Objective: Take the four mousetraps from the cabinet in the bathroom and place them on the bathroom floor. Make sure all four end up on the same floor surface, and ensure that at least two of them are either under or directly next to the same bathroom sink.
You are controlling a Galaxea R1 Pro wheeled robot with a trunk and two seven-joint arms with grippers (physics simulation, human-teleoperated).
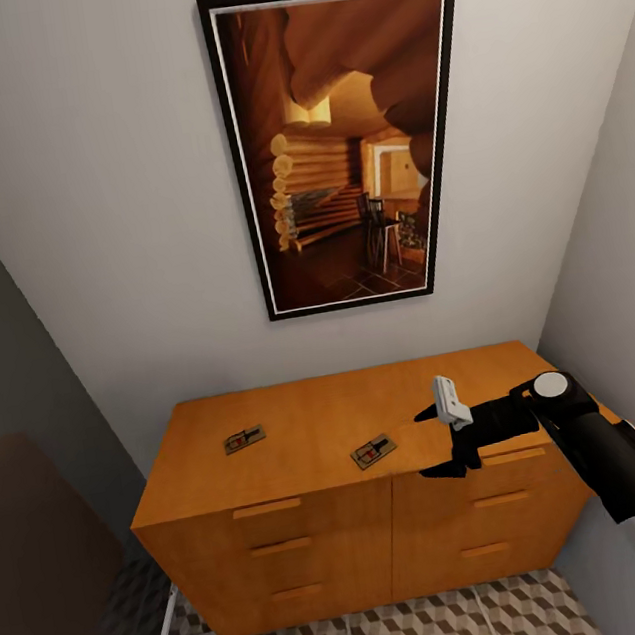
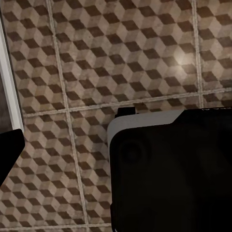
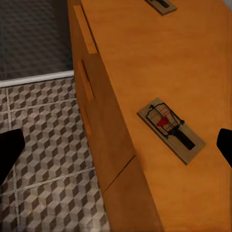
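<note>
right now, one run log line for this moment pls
stage: reach for trap | right gripper: open, beside near mousetrap on cabinet top | far mousetrap: on top, untouched | left gripper: over bathroom floor

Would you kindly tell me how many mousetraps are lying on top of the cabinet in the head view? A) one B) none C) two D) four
C: two mousetraps lie on the cabinet top, one toward its left and one near the front edge, just ahead of the right pincer.
</note>
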